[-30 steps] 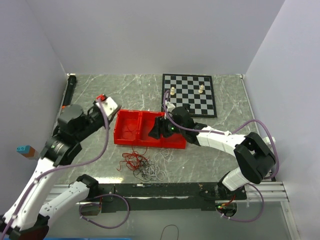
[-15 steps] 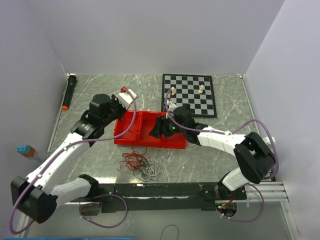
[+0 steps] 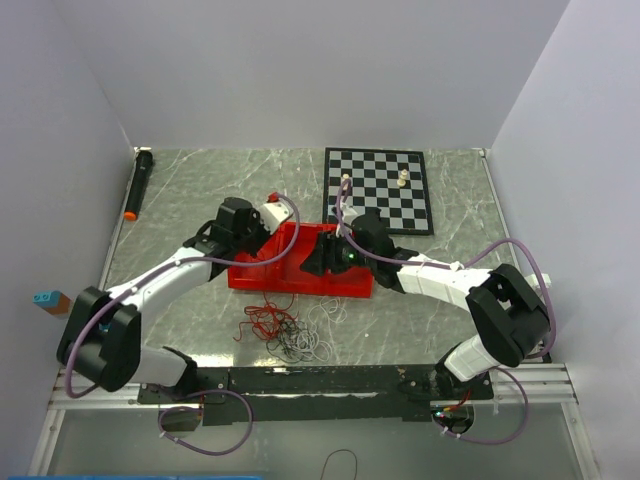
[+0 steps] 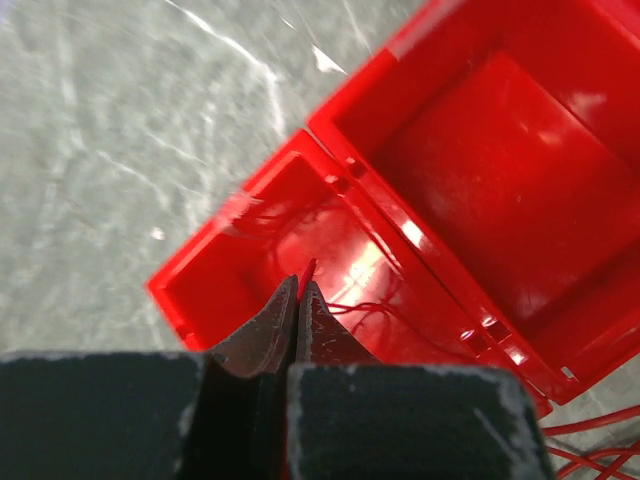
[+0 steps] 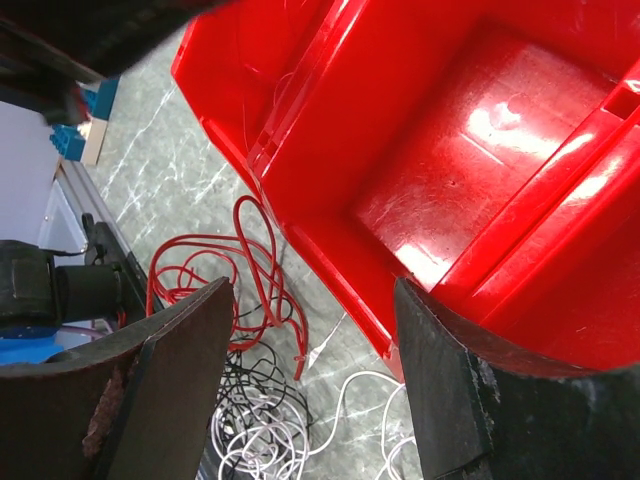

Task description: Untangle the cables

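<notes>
The cables [image 3: 286,330] lie in a loose tangle on the table in front of a red bin [image 3: 290,284]: red strands [image 5: 215,265] at the left, black ones [image 5: 255,385] and white ones [image 5: 270,440] beside them. My left gripper [image 3: 264,243] hangs over the bin's left compartment [image 4: 215,275], shut [image 4: 300,286] with a thin red strand [image 4: 309,267] pinched at its tips. More red wire [image 4: 372,309] trails across that compartment's floor. My right gripper [image 3: 318,258] stands open [image 5: 310,345] over the bin's middle compartment, holding nothing.
A chessboard [image 3: 382,190] with a few pieces lies at the back right. A black marker with an orange tip [image 3: 136,184] lies along the left edge. A blue and brown block [image 3: 48,299] sits outside the left wall.
My left arm has swung from the left side of the table to the right and down over the bin's left compartment. The right arm and the tangle have not moved.
</notes>
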